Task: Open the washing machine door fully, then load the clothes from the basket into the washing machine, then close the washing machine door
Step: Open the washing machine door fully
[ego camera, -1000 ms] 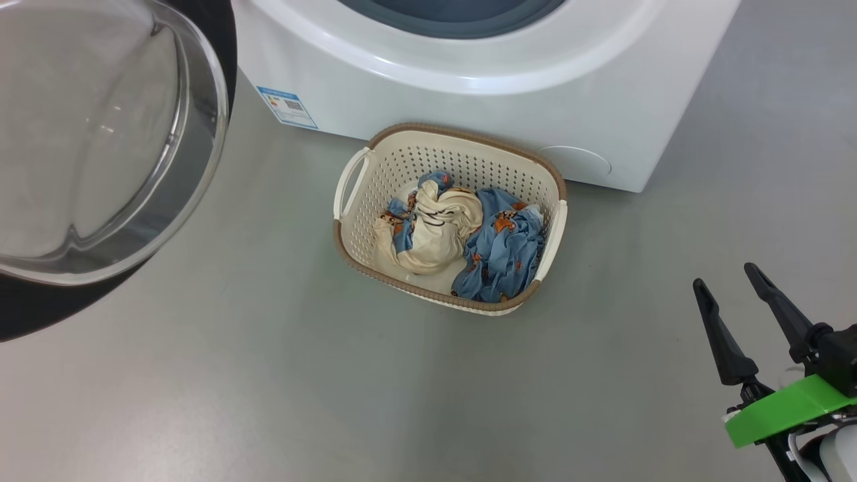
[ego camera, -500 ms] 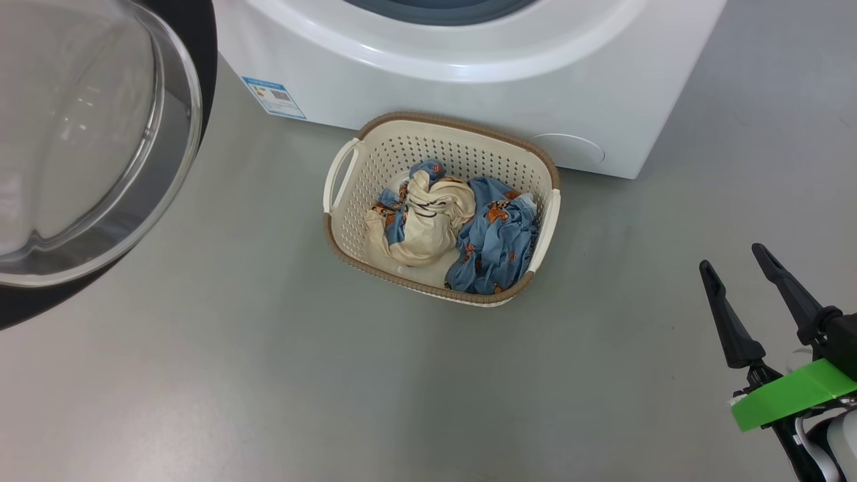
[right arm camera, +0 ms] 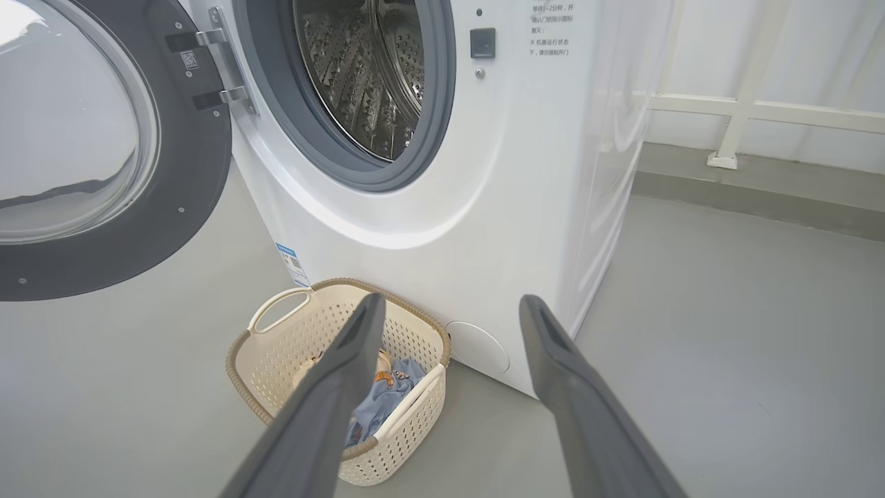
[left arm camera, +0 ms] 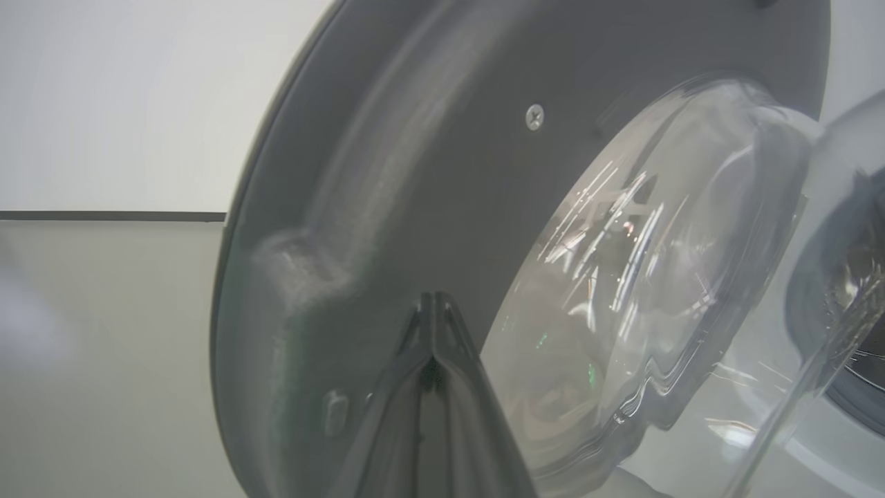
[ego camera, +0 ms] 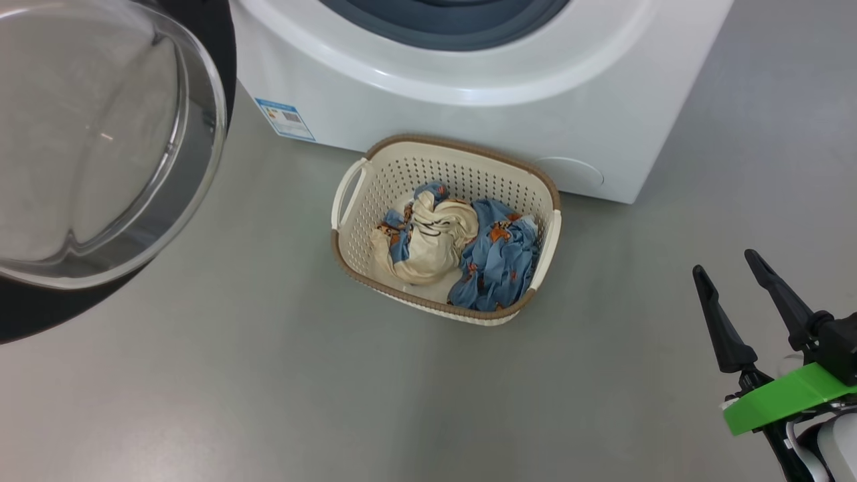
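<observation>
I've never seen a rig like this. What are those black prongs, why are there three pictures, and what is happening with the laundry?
This is a wheeled robot with two arms. Each arm ends in a gripper, a pair of long dark prongs that pinch.

One picture comes from a camera on its head, looking down at the grey floor. There the right gripper stands open at the lower right, holding nothing. A cream basket sits just in front of the white washing machine, with blue printed and cream clothes inside. The washing machine door, with its bulging glass, stands open on the left.

The other two pictures come from cameras on the wrists. The left gripper is shut and empty, close to the door's inner face. The right wrist camera looks past its own open gripper at the basket and the steel drum.
</observation>
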### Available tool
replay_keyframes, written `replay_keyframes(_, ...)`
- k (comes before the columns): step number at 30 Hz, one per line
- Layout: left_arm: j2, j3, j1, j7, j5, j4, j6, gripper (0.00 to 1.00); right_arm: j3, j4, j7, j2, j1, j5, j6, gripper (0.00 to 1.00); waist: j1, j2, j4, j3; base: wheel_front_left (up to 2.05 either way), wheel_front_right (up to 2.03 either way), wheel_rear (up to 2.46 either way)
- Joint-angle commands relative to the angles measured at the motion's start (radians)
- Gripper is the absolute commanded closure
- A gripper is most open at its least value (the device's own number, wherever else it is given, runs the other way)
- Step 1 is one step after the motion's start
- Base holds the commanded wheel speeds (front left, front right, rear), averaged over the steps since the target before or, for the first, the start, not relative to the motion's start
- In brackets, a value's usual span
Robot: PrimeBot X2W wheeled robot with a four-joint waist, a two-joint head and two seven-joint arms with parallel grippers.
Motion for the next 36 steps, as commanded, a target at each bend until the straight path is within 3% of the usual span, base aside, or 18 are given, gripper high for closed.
replay_keyframes(1, 0.056, 0.01, 0.031, -0.006, -0.012, -0.038, 0.002, 1.0, 0.014, -0.017, -0.012, -0.009, 0.011, -0.007, 0.006, 0.0, 0.0, 0.0, 0.01, -0.026, 0.0, 0.0, 0.0)
replay_keyframes(11, 0.027, -0.095, 0.142, -0.006, -0.046, -0.163, 0.002, 0.97, 0.014, -0.011, -0.012, 0.012, 0.059, 0.001, 0.006, 0.0, 0.0, 0.0, 0.034, -0.108, 0.0, 0.0, 0.0)
replay_keyframes(13, 0.021, -0.109, 0.167, -0.006, -0.055, -0.193, 0.002, 0.78, 0.014, -0.012, -0.012, 0.015, 0.064, 0.002, 0.006, 0.0, 0.0, 0.0, 0.035, -0.116, 0.0, 0.0, 0.0)
replay_keyframes(19, 0.008, -0.136, 0.231, -0.006, -0.072, -0.267, 0.002, 0.42, 0.013, -0.015, -0.012, 0.022, 0.078, 0.006, 0.006, 0.0, 0.0, 0.0, 0.03, -0.139, 0.0, 0.0, 0.0)
replay_keyframes(22, -0.01, -0.145, 0.272, -0.006, -0.068, -0.31, 0.002, 0.0, 0.006, -0.016, -0.012, 0.027, 0.088, 0.008, 0.006, 0.0, 0.0, 0.0, 0.024, -0.154, 0.0, 0.0, 0.0)
replay_keyframes(36, -0.062, -0.238, 0.408, -0.006, -0.056, -0.453, 0.002, 0.0, -0.022, -0.021, -0.012, 0.051, 0.124, 0.01, 0.006, 0.0, 0.0, 0.0, -0.053, -0.199, 0.0, 0.0, 0.0)
